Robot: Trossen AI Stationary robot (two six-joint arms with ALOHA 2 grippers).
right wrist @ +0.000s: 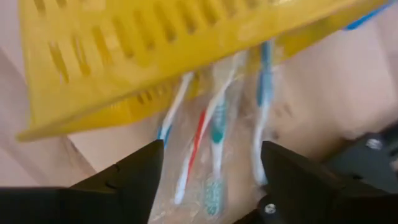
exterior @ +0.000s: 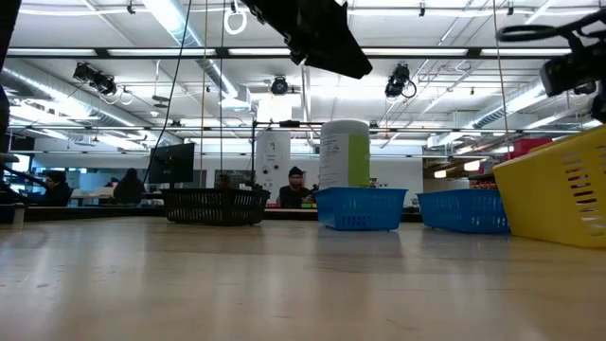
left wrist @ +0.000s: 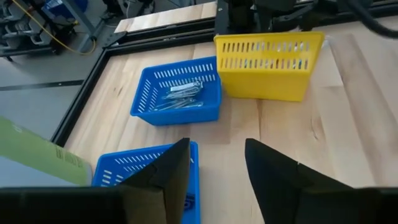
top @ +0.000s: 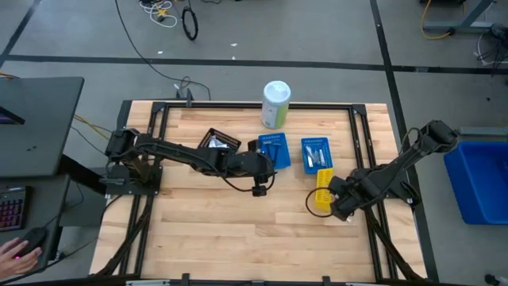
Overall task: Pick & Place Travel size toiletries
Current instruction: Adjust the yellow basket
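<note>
Right claw (right wrist: 211, 168) released, at the tilted yellow bin (right wrist: 124, 56), lower right of high view; toothbrushes (right wrist: 214, 143) spilling from its mouth. Left claw (left wrist: 214, 171) released, over a blue bin (left wrist: 134, 174) at center of worktop (top: 238, 230).

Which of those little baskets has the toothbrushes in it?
Start at the tall white-and-green canister at the table's far edge and come toward the right arm. Past two blue baskets sits the yellow basket, at the right gripper. It is the only yellow one, holding clear-wrapped toothbrushes.

floor (top: 317, 40): grey, black tape | ceiling lights (exterior: 180, 19): long strips
</note>
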